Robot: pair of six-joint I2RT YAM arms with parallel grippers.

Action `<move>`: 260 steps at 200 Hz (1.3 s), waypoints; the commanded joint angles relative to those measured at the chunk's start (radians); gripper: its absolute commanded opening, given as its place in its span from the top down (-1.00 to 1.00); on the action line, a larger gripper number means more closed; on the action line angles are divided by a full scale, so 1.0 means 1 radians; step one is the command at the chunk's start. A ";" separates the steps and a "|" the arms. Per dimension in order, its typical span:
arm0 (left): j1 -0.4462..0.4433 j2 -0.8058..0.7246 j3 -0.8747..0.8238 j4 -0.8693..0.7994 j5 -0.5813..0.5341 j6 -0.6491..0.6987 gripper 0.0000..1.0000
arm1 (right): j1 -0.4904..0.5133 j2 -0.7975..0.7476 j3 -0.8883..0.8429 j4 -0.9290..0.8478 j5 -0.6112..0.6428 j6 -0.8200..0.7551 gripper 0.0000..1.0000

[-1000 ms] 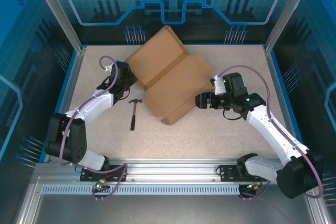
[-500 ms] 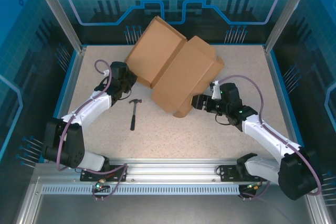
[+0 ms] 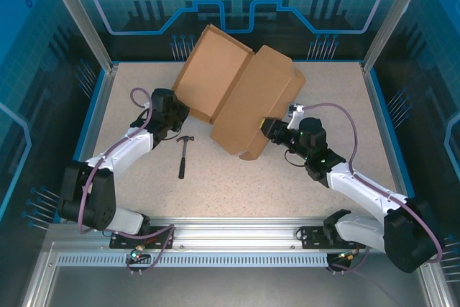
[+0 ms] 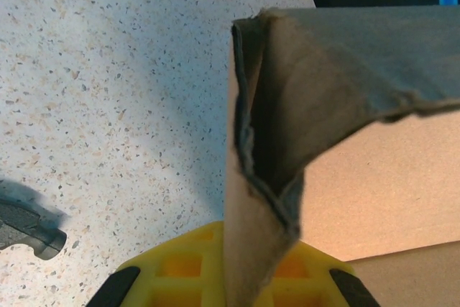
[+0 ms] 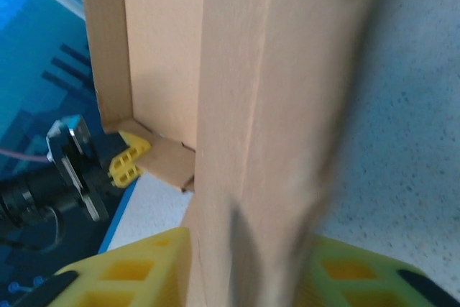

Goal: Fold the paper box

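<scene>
Top external | paper box (image 3: 244,98) swung back | left end effector (image 3: 180,113) clamped on it | right end effector (image 3: 265,129) now closing on it too

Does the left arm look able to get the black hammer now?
Probably not yet: the hammer lies close by with nothing between, but the left end effector is shut on the paper box and must release first.

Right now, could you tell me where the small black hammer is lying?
In the top view the hammer lies on the table left of centre, just nearer than the left gripper and left of the paper box.
</scene>
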 commanded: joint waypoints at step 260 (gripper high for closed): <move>0.000 -0.126 -0.170 0.146 0.269 0.365 -0.47 | -0.307 0.002 0.413 -0.848 -0.152 -0.382 0.99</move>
